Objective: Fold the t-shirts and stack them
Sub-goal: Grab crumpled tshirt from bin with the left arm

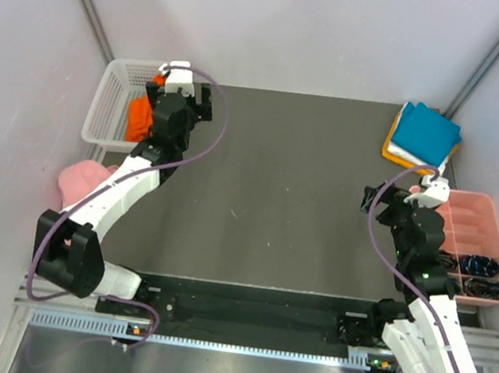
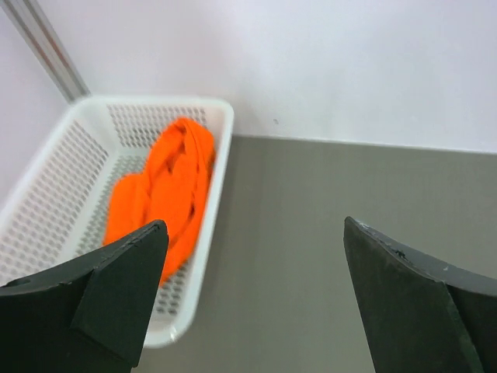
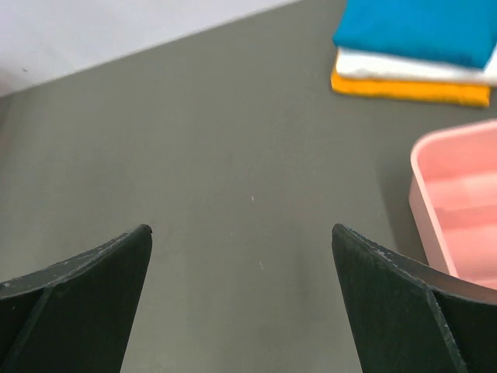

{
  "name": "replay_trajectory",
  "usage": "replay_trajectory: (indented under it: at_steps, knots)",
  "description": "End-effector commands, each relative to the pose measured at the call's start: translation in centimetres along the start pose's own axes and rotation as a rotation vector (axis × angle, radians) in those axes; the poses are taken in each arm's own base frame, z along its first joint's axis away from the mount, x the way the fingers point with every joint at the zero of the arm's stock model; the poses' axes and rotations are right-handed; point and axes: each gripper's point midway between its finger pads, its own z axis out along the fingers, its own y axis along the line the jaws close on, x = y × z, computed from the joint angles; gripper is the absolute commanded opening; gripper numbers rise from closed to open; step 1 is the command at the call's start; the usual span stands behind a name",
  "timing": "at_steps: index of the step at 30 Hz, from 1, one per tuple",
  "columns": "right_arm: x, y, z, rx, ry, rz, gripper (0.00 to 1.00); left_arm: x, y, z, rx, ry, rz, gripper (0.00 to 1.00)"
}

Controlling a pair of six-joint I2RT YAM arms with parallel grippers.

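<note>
A crumpled orange t-shirt (image 2: 167, 186) lies in a white perforated basket (image 2: 54, 194) at the table's back left; from above the orange t-shirt (image 1: 138, 117) is half hidden by the left arm. My left gripper (image 2: 256, 233) hangs open above the mat just right of the basket, nothing between its fingers. At the back right sits a folded stack: a teal t-shirt (image 3: 419, 27) on a white one (image 3: 411, 68) on a yellow one (image 3: 404, 88), also seen from above as the stack (image 1: 424, 134). My right gripper (image 3: 242, 233) is open over bare mat, short of the stack.
A pink compartment tray (image 1: 472, 243) with small dark items stands at the right edge, its pink tray corner (image 3: 458, 202) close to my right gripper. A pale pink cloth-like heap lies off the mat at the left. Grey walls enclose the dark mat (image 1: 286, 191).
</note>
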Motion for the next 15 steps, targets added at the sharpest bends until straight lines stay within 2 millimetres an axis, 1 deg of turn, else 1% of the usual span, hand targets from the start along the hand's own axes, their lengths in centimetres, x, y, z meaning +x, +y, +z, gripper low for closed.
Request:
replay_trajectory:
  at_steps: [1, 2, 3, 4, 5, 6, 7, 9, 10, 12, 13, 14, 15]
  knots:
    - [0.3, -0.7, -1.2, 0.069, 0.079, 0.034, 0.99, -3.8, 0.9, 1.7, -0.064, -0.054, 0.107, 0.99]
    - [0.6, -0.6, -1.2, 0.068, 0.097, 0.038, 0.99, -4.8, 0.7, 2.7, -0.074, -0.06, 0.129, 0.99]
    - [0.6, -0.5, -1.2, 0.068, 0.115, 0.038, 0.99, -5.3, 1.1, 3.1, -0.106, -0.054, 0.132, 0.99]
    - [0.8, -0.5, -1.1, 0.072, 0.131, 0.035, 0.99, -4.9, 1.7, 3.7, -0.128, -0.014, 0.146, 0.99]
    - [1.8, -0.9, -0.9, 0.091, 0.179, 0.022, 0.99, -5.8, 1.7, 4.7, -0.14, -0.015, 0.137, 0.99]
    - [1.7, -0.8, -0.8, 0.095, 0.191, 0.013, 0.99, -5.9, 1.8, 5.1, -0.14, -0.004, 0.139, 0.99]
    - [2.0, -1.1, -0.8, 0.107, 0.209, 0.006, 0.99, -6.0, 2.3, 5.6, -0.144, -0.002, 0.141, 0.99]
    - [2.6, -1.4, -0.6, 0.123, 0.233, 0.0, 0.99, -6.3, 2.5, 6.3, -0.115, -0.011, 0.14, 0.99]
    - [2.8, -1.0, -0.6, 0.1, 0.241, 0.002, 0.99, -6.3, 3.5, 6.9, -0.101, -0.005, 0.127, 0.99]
    - [3.0, -0.8, -0.5, 0.095, 0.243, 0.027, 0.99, -7.1, 4.9, 8.2, -0.107, -0.001, 0.055, 0.99]
    - [3.2, -0.7, -0.5, 0.094, 0.246, 0.044, 0.99, -6.9, 7.2, 9.0, -0.122, 0.03, 0.04, 0.99]
    - [3.3, -0.6, -0.5, 0.098, 0.248, 0.068, 0.99, -6.6, 8.0, 10.0, -0.122, 0.068, -0.007, 0.98]
    - [3.8, -0.9, -0.6, 0.12, 0.273, 0.077, 0.99, -6.3, 8.7, 10.7, -0.109, 0.082, -0.018, 0.94]
